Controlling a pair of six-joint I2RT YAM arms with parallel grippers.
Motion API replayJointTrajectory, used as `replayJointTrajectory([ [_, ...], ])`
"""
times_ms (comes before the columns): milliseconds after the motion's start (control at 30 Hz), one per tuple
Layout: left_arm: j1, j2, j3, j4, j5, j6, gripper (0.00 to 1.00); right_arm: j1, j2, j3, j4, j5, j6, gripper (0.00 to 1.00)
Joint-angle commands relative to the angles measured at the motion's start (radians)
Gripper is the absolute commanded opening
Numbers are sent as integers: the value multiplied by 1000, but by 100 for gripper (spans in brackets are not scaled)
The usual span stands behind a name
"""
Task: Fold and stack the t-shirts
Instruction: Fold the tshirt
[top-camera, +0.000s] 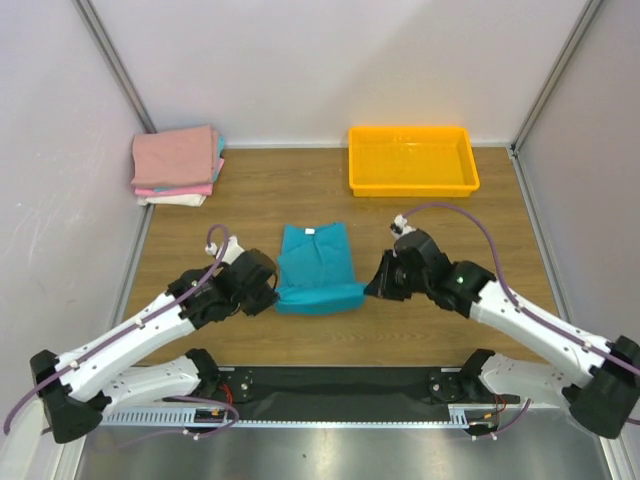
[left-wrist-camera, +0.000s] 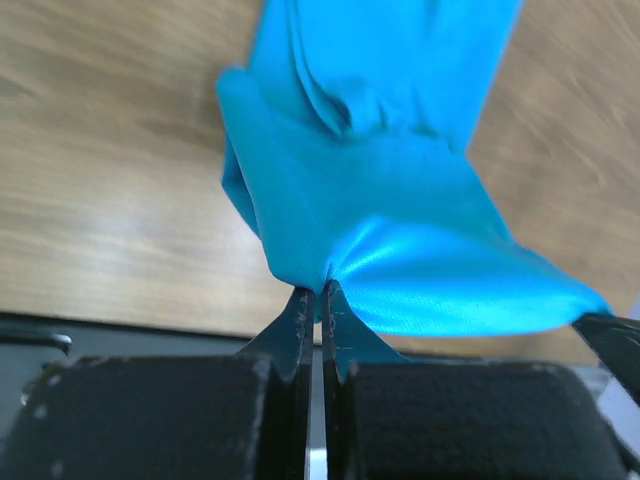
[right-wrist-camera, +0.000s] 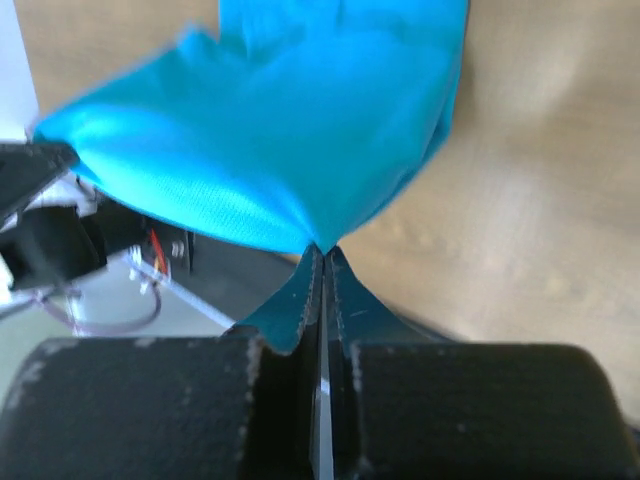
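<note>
Near edge: black base plate (top-camera: 330, 385) spans between the two arm mounts, closest to the overhead camera.
Left arm: white left arm (top-camera: 130, 335) reaches from the near left corner towards the middle of the table (top-camera: 300, 200), angled up and to the right.
Left gripper: left gripper (top-camera: 277, 293) (left-wrist-camera: 320, 290) is clenched, its fingers pressed together on the near left corner of the teal shirt; the cloth bunches to a point right at the fingertips.
Teal shirt: teal shirt (top-camera: 315, 262) (left-wrist-camera: 380, 200) (right-wrist-camera: 280, 130) sits in the middle of the table between the two grippers. Its white neck label (top-camera: 310, 232) is at the far end. The sleeves do not stick out, so it looks like a rough rectangle. The far part lies on the wood, and the near edge is drawn between the two pinched corners, raised well off the wood.
Right gripper: right gripper (top-camera: 368, 290) (right-wrist-camera: 322, 250) is clamped tight on the near right corner of the same shirt, the fabric gathering into the closed fingertips.
Right arm: white right arm (top-camera: 530, 320) comes in from the near right corner, angled up and to the left.
Far left corner: folded shirts (top-camera: 175, 165) are stacked against the wall, pink on top and white at the bottom, well apart from the teal one.
Far right: yellow tray (top-camera: 412, 188) rests on the table by the back wall, apart from both arms.
</note>
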Motion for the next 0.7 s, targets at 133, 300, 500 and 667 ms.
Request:
replayJointTrajectory([
  [133, 196, 77, 64, 97, 6, 226, 0, -168, 209, 163, 92, -54, -209, 0],
  [300, 301, 150, 88, 214, 43, 313, 0, -240, 342, 273, 158, -118, -266, 0],
  [500, 400, 276, 103, 343, 106, 384, 0, -309, 497, 339, 222, -174, -300, 0],
  [667, 463, 365, 166, 398, 115, 433, 0, -355, 602, 393, 274, -211, -320, 0],
])
